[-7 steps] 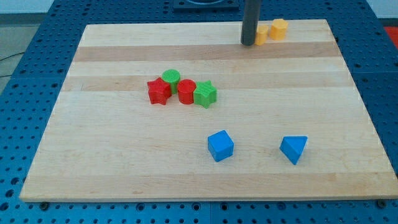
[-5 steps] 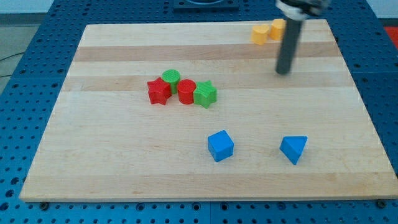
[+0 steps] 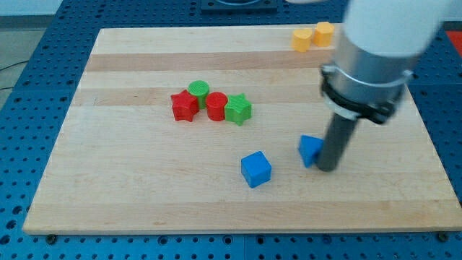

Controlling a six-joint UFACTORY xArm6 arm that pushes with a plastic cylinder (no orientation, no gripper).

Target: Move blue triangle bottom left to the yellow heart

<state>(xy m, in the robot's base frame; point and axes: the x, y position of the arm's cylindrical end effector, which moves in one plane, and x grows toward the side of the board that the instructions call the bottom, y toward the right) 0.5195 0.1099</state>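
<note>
Against the blue triangle [image 3: 310, 149] (its right side) my tip [image 3: 326, 168] stands upright; no fingers show.

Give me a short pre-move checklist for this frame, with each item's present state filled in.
1. My tip on the board and against the blue triangle: ok, the tip sits at the triangle's right side.
2. Triangle's full outline visible: not ok, the rod hides its right part.
3. Target located: cannot tell, two yellow blocks sit at the view's top, shapes unclear.
4. Triangle already bottom left of them: not ok, it lies far below, near mid-board.
5. Path upward free: ok, the blue cube is to the view's left and the red and green cluster farther left.
</note>
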